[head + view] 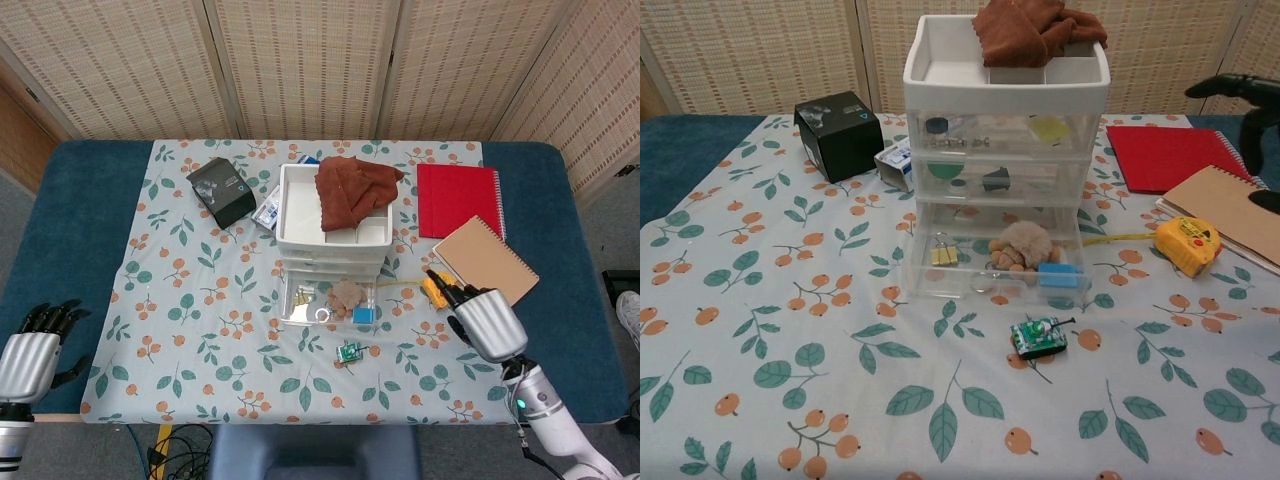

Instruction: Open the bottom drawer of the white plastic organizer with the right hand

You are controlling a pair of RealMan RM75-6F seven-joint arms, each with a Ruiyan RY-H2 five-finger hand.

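The white plastic organizer [335, 225] [1005, 75] stands mid-table with a brown cloth [352, 190] on top. Its bottom drawer [328, 300] [995, 268] is pulled out toward me and shows binder clips, a tan fuzzy item and a blue block. My right hand [487, 322] hovers right of the drawer, apart from it, fingers extended and holding nothing. In the chest view only its dark fingertips [1240, 88] show, at the upper right. A small green toy tank [349, 352] [1038, 336] lies on the cloth in front of the drawer. My left hand [35, 350] hovers open at the table's near left edge.
A yellow tape measure [436, 287] [1187, 245] lies just beyond the right hand. The tan notebook [487, 265] and red notebook [458, 198] lie at the right. A black box [222, 190] and a blue-white packet [895, 162] sit left of the organizer.
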